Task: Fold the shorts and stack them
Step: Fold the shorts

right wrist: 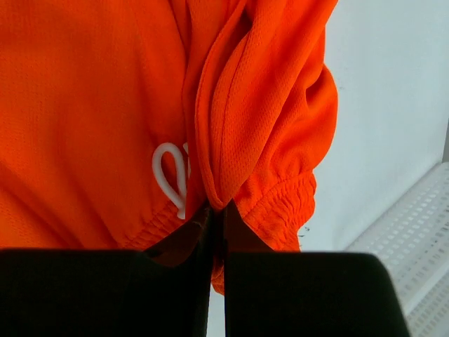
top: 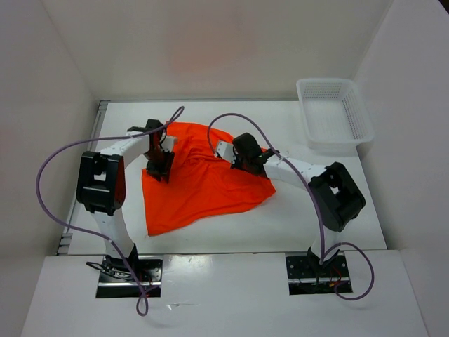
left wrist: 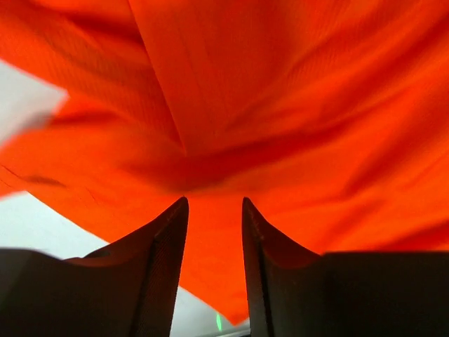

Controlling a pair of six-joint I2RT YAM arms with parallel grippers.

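Orange shorts (top: 203, 186) crumpled mid white table (top: 365, 217), between both arms; white mesh basket (top: 333, 109) at far right corner, well apart; left gripper (left wrist: 214, 203) at fabric's left edge, jaws narrowly parted, nothing pinched; right gripper (right wrist: 217, 207) clamped on fold beside elastic waistband (right wrist: 280, 203); white drawstring (right wrist: 170, 179) loop just left of pinch.

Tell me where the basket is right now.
In the top view the basket sits at the table's far right corner, apart from the shorts. Its mesh also shows lower right in the right wrist view.
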